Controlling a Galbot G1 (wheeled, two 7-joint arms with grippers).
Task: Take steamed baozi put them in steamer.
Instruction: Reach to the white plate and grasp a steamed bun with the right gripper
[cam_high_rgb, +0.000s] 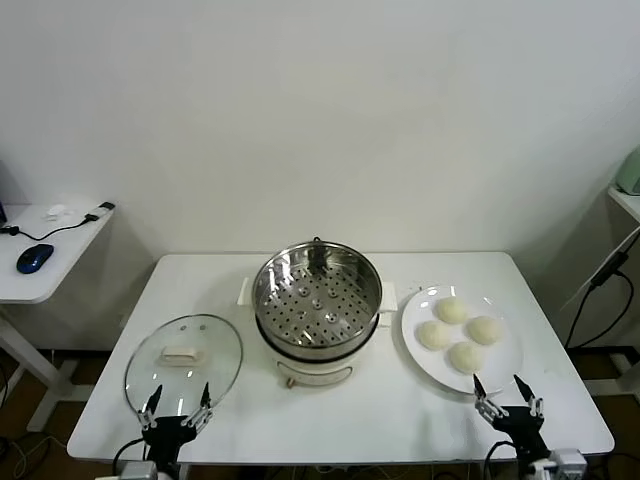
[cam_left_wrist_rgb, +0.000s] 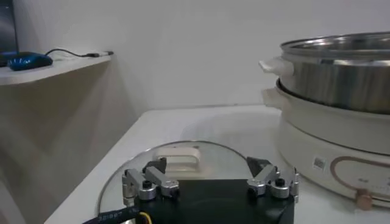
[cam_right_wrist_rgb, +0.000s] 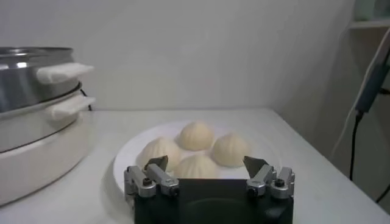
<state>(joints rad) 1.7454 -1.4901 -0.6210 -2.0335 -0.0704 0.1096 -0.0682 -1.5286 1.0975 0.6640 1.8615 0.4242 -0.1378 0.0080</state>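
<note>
Several cream-white baozi (cam_high_rgb: 459, 332) lie together on a flat white plate (cam_high_rgb: 415, 340) at the table's right; they also show in the right wrist view (cam_right_wrist_rgb: 196, 135). The steel steamer (cam_high_rgb: 317, 288) with its perforated tray stands at the table's middle on a cream base and holds no buns; its side shows in the left wrist view (cam_left_wrist_rgb: 341, 73) and in the right wrist view (cam_right_wrist_rgb: 30, 91). My right gripper (cam_high_rgb: 504, 392) is open and empty at the front edge, just in front of the plate. My left gripper (cam_high_rgb: 177, 404) is open and empty at the front left edge, by the glass lid.
A round glass lid (cam_high_rgb: 184, 360) with a white knob lies flat at the table's front left, left of the steamer. A side table (cam_high_rgb: 50, 250) with a blue mouse stands off to the left. A cable and shelf are at the far right.
</note>
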